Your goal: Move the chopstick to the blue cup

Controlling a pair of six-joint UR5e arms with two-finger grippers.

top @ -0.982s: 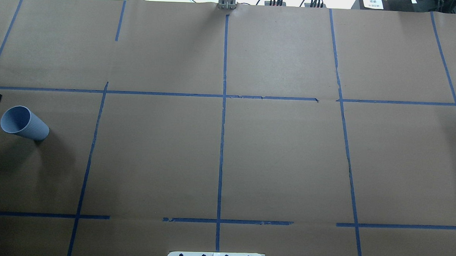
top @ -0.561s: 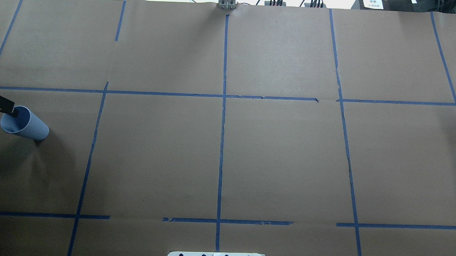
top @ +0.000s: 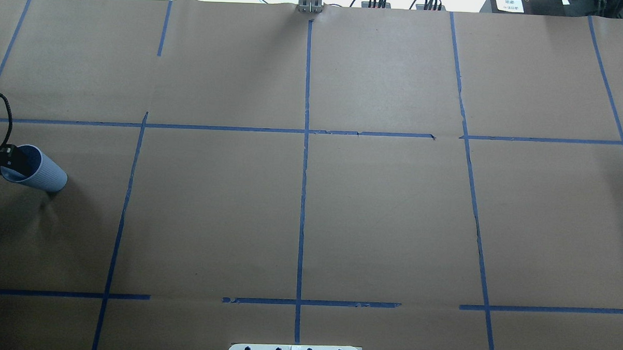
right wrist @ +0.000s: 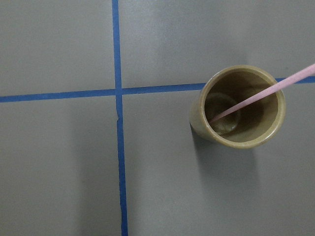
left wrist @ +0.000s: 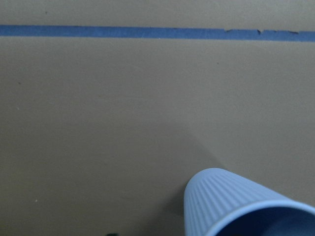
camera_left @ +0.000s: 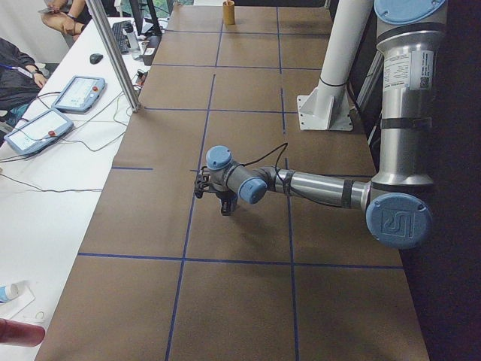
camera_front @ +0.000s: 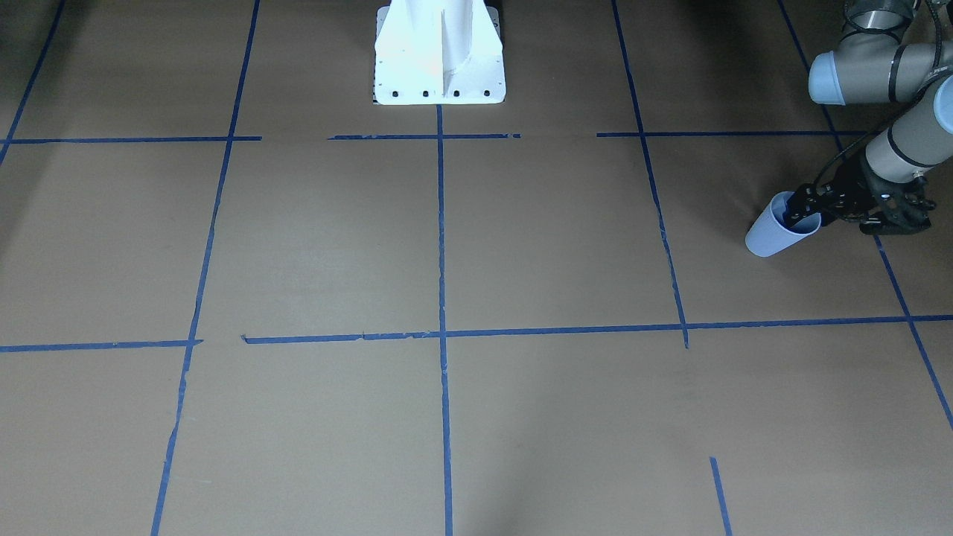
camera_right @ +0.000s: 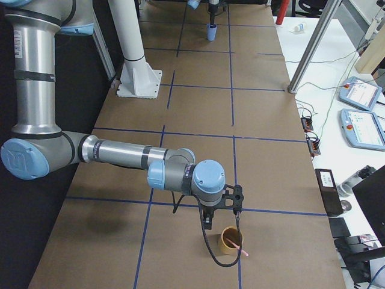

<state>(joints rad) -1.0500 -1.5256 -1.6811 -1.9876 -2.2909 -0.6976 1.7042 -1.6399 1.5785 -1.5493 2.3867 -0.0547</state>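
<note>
So the left arm (camera_left: pixel 323 188) is stretched out low and nearly level, with the left hand (camera_front: pixel 798 214) right at the mouth of the blue cup (camera_front: pixel 767 238), out at 9 o'clock on the bench (top: pixel 382 214) in the overhead view. It's partly open; can't tell if it's moving. The right arm (camera_right: pixel 120 153) reaches out low too, the right hand (camera_right: pixel 209 224) pointing down just beside the tan cup (right wrist: pixel 231 141), grip unclear. The pink chopstick (right wrist: pixel 256 98) sits in the tan cup, leaning toward 2 o'clock

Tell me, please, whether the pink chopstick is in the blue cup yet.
Out. The pink chopstick leans inside the tan cup; the blue cup stands far from it.
</note>
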